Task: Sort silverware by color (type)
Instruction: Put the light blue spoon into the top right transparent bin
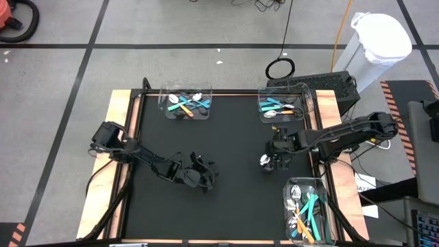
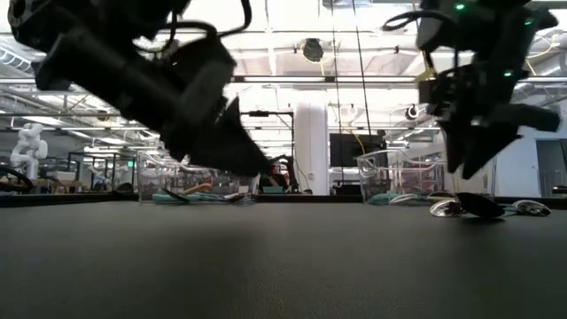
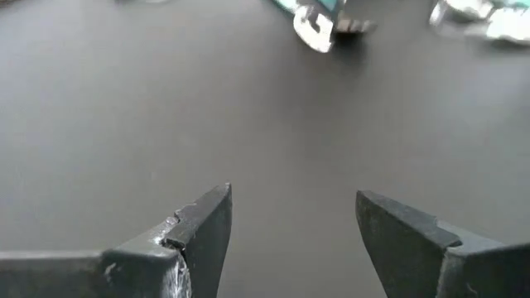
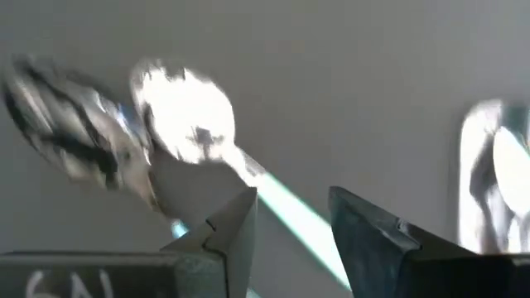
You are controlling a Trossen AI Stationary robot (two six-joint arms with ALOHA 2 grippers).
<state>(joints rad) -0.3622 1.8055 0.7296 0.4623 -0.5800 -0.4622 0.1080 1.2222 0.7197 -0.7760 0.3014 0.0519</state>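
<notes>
The right gripper [image 4: 291,228] is poised low over the mat right of centre, its fingers parted a little with a teal-handled spoon [image 4: 186,116] lying in the gap; nothing is clamped yet, as far as can be judged. A second shiny spoon head [image 4: 70,132] is seen just beside the first, and here the danger is found: if the fingers are closed off-line, both pieces could be caught together, or the slim handle could be pinched at its edge and flicked across the black mat [image 1: 233,137]. In the low view the heads [image 2: 483,206] are seen flat on the mat under the gripper, so little room is left for a finger to get beneath.

The left gripper [image 3: 290,228] is held wide open and empty over bare mat, left of centre.

Mixed teal and orange silverware is kept in the near-right bin [image 1: 322,185], with more in the far-left bin [image 1: 164,89] and far-right bin [image 1: 309,96].
</notes>
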